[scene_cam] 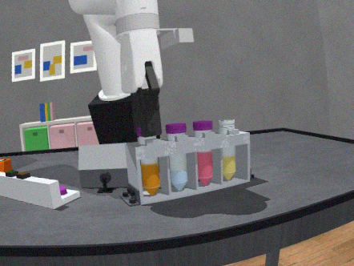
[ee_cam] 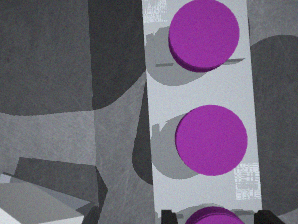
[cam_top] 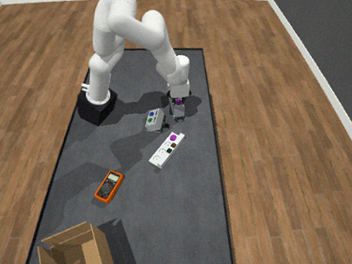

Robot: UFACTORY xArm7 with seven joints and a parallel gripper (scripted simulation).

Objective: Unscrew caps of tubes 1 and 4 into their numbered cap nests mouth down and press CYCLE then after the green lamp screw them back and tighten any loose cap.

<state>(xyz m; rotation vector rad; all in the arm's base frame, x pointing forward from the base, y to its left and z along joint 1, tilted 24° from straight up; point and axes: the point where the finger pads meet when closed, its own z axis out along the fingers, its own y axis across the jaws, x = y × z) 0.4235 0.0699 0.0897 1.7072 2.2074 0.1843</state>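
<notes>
The decapping station (scene_cam: 192,166) holds four tubes. In the exterior view the rightmost, yellow tube (scene_cam: 228,156) has a bare threaded mouth. The red tube and the light blue tube carry purple caps (scene_cam: 203,125) (scene_cam: 175,128), which also show in the wrist view (ee_cam: 204,32) (ee_cam: 211,140). My gripper (scene_cam: 146,136) stands straight down over the leftmost, orange tube (scene_cam: 150,176). Its fingers flank that tube's purple cap (ee_cam: 214,217) at the bottom edge of the wrist view, slightly apart from it. A purple cap (cam_top: 173,137) lies in the end nest of the white cap tray (cam_top: 167,150).
The key housing (cam_top: 153,118) with the blue and green keys stands just left of the station. Both tray lamps look dark. An orange multimeter (cam_top: 109,186) and an open cardboard box (cam_top: 77,249) lie farther down the mat.
</notes>
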